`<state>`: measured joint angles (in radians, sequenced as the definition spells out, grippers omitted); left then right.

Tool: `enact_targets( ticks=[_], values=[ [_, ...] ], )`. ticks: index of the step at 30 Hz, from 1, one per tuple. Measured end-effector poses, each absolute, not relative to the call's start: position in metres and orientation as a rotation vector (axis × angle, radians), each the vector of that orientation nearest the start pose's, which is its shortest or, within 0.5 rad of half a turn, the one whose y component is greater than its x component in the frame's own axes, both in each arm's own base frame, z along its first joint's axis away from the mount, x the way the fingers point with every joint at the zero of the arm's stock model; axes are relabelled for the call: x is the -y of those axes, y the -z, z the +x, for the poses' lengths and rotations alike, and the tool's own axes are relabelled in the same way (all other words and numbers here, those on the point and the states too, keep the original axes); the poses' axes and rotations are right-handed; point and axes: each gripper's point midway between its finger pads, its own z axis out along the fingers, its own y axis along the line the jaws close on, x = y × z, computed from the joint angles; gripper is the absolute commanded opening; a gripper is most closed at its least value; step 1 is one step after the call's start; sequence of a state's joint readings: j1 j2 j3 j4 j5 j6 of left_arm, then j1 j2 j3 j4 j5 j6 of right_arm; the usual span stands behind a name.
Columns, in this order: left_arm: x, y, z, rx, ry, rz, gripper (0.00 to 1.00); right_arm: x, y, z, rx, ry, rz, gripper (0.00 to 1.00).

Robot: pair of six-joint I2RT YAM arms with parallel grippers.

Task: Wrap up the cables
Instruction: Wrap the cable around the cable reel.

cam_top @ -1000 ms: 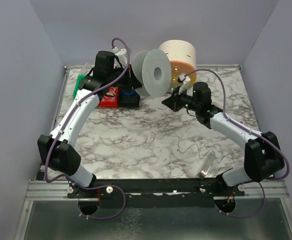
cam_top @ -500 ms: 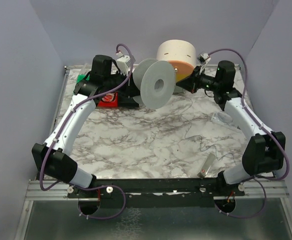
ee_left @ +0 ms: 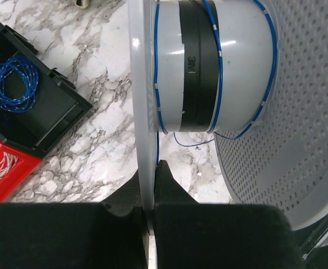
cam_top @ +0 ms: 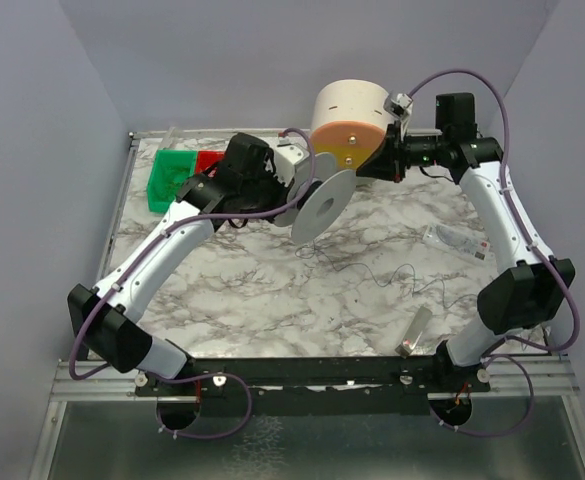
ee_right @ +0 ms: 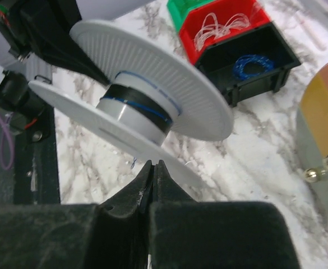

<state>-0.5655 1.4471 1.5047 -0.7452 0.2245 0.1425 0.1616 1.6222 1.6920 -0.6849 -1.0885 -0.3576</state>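
Note:
The white spool (cam_top: 322, 205) hangs tilted above the table middle. My left gripper (cam_top: 290, 195) is shut on its flange (ee_left: 143, 84); its tips (ee_left: 148, 165) pinch the rim. The cable, a hair-thin wire, lies squiggly on the marble (cam_top: 372, 270). It looks blue in the wrist views, wound in a few turns on the spool core (ee_left: 218, 61), which has a black band. My right gripper (cam_top: 370, 168) is high behind the spool by the cream cylinder. It (ee_right: 154, 163) is shut, and a short bit of wire (ee_right: 133, 162) shows at its tips.
A cream and orange cylinder (cam_top: 352, 120) stands at the back. Green (cam_top: 170, 175) and red (cam_top: 210, 160) bins sit back left. A black bin (ee_left: 68, 106) holds a blue coil. Two small clear pieces lie at right (cam_top: 457, 240) and front right (cam_top: 417, 330).
My left arm swung the spool right and forward and tilted it, uncovering the green bin but covering the black one. My right gripper rose and moved a little right and back.

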Motion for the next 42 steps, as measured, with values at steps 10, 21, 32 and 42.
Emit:
enact_targets(
  ticks=[10,21,32,42],
  values=[
    [0.24,-0.32,0.321,-1.971,0.467,0.881,0.0,-0.202,-0.235,0.309,-1.697,-1.22,-1.107,0.4],
    [0.259,-0.379,0.306,-1.829,0.63,0.884,0.0,-0.2,-0.206,0.31,-1.485,-1.041,-1.242,0.66],
    [0.266,-0.394,0.298,-1.807,0.714,0.887,0.0,-0.245,-0.146,0.308,-1.523,-1.186,-1.324,0.65],
    [0.265,-0.394,0.298,-1.811,0.731,0.876,0.0,-0.266,-0.132,0.301,-1.652,-1.323,-1.26,0.0]
  ],
)
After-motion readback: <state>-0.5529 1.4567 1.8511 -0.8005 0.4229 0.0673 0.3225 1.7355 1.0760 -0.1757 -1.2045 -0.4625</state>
